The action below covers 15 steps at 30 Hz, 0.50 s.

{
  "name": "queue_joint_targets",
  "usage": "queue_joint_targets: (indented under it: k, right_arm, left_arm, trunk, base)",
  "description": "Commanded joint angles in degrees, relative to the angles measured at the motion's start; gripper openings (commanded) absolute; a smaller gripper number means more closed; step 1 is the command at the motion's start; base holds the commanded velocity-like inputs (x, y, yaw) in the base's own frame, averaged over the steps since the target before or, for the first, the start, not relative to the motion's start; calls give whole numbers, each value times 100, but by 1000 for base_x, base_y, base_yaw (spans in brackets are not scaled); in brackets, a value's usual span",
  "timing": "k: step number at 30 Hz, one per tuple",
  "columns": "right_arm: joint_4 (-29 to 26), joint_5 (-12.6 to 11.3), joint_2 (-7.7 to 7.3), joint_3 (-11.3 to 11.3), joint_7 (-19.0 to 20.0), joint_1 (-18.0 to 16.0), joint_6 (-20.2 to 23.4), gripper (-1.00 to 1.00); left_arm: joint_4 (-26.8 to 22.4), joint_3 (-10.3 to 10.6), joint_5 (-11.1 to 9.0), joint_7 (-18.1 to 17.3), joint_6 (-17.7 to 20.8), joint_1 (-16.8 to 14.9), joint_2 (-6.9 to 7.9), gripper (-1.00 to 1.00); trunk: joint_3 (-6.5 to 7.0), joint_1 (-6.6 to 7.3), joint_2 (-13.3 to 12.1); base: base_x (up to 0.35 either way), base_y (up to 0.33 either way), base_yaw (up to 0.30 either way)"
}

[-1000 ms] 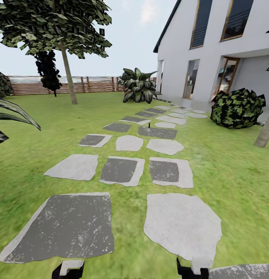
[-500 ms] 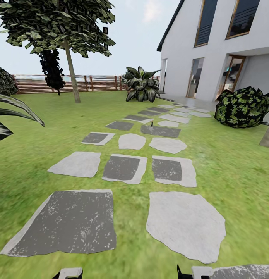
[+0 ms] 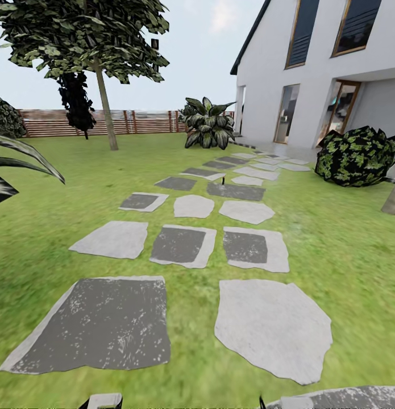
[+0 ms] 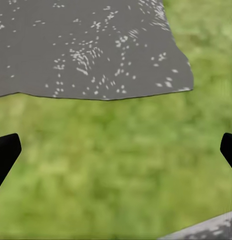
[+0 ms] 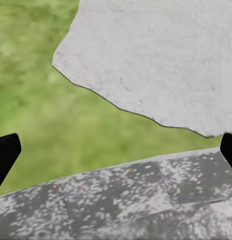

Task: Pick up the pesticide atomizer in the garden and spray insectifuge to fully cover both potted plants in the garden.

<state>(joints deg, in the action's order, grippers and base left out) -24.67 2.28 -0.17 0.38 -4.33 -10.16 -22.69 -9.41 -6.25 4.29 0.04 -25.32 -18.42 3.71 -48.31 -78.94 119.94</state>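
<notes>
Above a lawn (image 3: 345, 238) of flat speckled stepping stones (image 3: 180, 245), left gripper (image 4: 116, 150) and right gripper (image 5: 116, 150) hang spread wide, empty

Green garden lawn (image 3: 345, 238), grey stepping stones (image 3: 180, 245) receding, brown slatted fence (image 3: 146, 121) behind

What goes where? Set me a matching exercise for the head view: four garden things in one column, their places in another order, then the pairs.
Things
1. white two-storey house
2. brown slatted wooden fence
3. dark grey speckled stepping stone
4. round dark green leafy bush

Places
A. nearest, lower left on the lawn
B. far across the lawn, behind the thin-trunked tree
C. upper right, with tall glass doors
D. right side, on the grass in front of the house

Pairs: 1-C, 2-B, 3-A, 4-D
</notes>
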Motion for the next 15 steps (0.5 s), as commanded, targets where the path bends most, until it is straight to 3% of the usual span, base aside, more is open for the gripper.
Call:
queue_joint_targets:
  k: [1, 4, 15]
  right_arm:
    - [5, 151, -1, 3, -31, -3, -17, 100]
    - [5, 312, -1, -2, -32, -3, -20, 100]
    - [10, 337, -1, -10, -38, -3, -17, 100]
  left_arm:
    - [8, -41, 46, 3, -19, -4, -1, 100]
    - [9, -43, 46, 4, -17, -4, -1, 100]
    - [9, -43, 46, 4, -17, -4, -5, 100]
  trunk:
    - [-23, -22, 44]
    - [-77, -88, 164]
    - [-275, -329, 605]
  base:
    - [0, 0, 0]
    - [0, 0, 0]
    - [0, 0, 0]
